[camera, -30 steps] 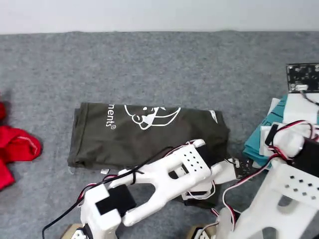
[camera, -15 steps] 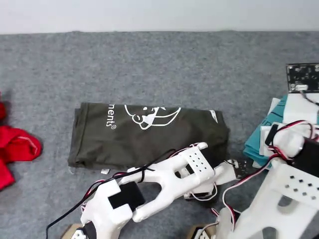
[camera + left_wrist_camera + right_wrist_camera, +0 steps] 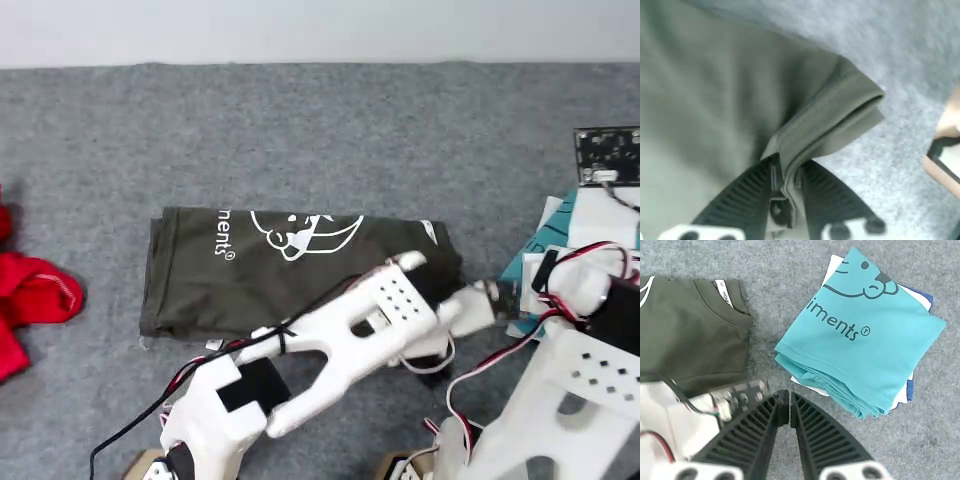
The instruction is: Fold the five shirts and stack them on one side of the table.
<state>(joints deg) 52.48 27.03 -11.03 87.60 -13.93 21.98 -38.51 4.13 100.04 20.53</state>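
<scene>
folded stack, teal on top, lies at the right of the bench. left tool pinches the olive shirt by its edge mid-bench, and the right tool is closed on nothing. red shirt lies unfolded at the left.

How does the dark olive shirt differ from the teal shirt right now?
The dark olive shirt lies alone in a long fold; the teal shirt is folded compactly atop a stack of other shirts. The left tool pinches the olive shirt's edge; nothing touches the teal shirt. The olive shirt's print is white, the teal shirt's dark. Both carry a cartoon face with lettering.
</scene>
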